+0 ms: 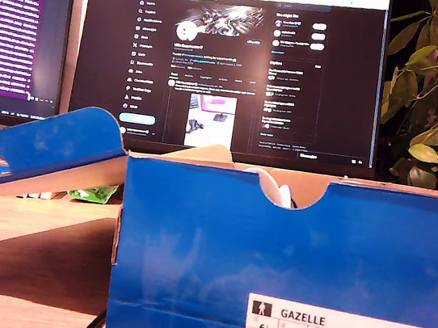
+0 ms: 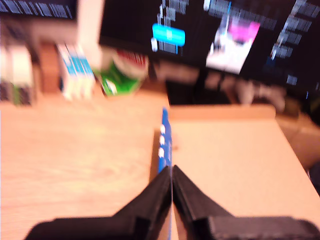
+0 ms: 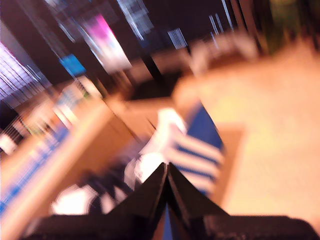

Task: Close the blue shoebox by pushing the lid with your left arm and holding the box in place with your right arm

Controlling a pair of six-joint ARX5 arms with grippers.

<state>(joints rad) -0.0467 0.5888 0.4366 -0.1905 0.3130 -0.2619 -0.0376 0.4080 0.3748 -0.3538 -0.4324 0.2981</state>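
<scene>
Blue shoebox (image 1: 272, 253), open on the wooden surface (image 1: 21, 234), with its lid (image 1: 42, 147) thrown back and tilted upward toward the exterior view's left; the closing has not yet taken effect, and the whole swing of the lid over the box appears to remain. My first gripper (image 2: 171, 172) has its fingers pressed together, tips at the blue edge of the lid (image 2: 165, 145), with the lid's brown inner face just beyond them; whether they pinch that edge or merely rest against it cannot be told. My second gripper (image 3: 166, 170) likewise shows fingers together, poised over the box's interior, where a blue-and-white striped shoe (image 3: 192, 150) lies just ahead of the tips. This view is heavily blurred, so contact with the box cannot be judged. Neither arm appears in the exterior view.
</scene>
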